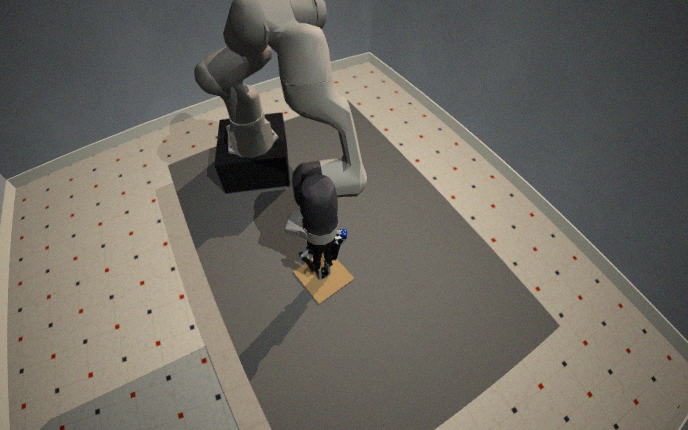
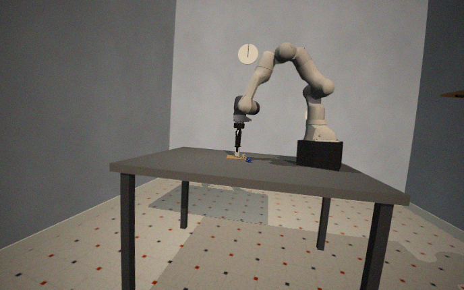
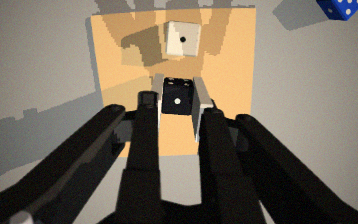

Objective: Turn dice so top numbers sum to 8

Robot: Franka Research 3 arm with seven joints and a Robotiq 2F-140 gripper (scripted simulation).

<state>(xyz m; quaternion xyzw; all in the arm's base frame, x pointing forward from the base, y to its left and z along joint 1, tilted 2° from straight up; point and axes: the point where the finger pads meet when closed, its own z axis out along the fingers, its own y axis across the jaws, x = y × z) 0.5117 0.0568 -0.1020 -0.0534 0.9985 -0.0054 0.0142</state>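
The tan square mat [image 1: 337,286] [image 2: 229,156] [image 3: 230,60] lies flat on the table. My gripper [image 1: 323,274] [image 2: 237,154] [image 3: 177,89] points down, low over the mat, shut on the black die [image 3: 169,102]. That die shows one white pip on the face towards the wrist camera and several on its far side. Whether it touches the mat is not clear. The white die [image 2: 243,155] [image 3: 191,46] lies on the mat with one black pip up; the arm hides it in the top view. The blue die [image 1: 343,233] [image 2: 249,160] [image 3: 340,8] lies on the table, off the mat.
The grey table [image 1: 405,304] [image 2: 205,168] extends around the mat. The arm's black base block [image 1: 253,174] [image 2: 317,154] stands towards one end of it. The blue die is beyond the mat's far right corner in the wrist view, and the white die is just beyond the fingers.
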